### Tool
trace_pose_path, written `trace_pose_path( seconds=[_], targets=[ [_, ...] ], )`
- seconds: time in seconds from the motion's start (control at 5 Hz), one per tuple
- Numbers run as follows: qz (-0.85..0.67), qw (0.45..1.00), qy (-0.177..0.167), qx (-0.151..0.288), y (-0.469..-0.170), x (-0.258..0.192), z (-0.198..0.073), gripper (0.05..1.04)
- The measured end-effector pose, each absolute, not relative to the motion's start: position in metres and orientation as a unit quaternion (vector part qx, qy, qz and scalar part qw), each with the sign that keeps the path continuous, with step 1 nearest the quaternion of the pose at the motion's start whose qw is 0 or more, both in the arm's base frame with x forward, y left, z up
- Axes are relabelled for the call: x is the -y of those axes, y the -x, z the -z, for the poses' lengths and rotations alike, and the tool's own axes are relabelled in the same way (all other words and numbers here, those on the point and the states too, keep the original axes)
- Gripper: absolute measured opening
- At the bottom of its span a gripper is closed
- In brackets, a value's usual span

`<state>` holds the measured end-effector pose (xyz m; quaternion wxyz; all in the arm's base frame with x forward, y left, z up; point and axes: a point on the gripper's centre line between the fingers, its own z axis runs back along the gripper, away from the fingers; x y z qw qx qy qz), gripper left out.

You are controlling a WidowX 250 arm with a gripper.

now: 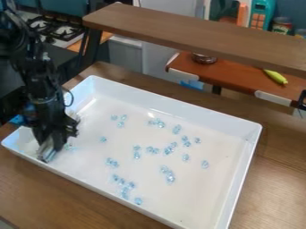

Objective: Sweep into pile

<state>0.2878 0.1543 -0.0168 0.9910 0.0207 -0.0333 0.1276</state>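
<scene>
End effector (53, 145): at left of frame, inside the left end of the white tray (185, 110). Opening state cannot be determined. Clear bluish pieces (170, 178): scattered over the tray floor, mostly right of the end effector, from centre to lower centre of frame. Tray rests on the wooden worktop (95, 197).
</scene>
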Motion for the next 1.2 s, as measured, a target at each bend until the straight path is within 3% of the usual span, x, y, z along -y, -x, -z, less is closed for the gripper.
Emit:
trace_pose_path(
  seconds=[1.2],
  targets=[
    [-0.064,0.997,-0.011,0.036,-0.288,-0.006,0.022,0.38]
  ],
)
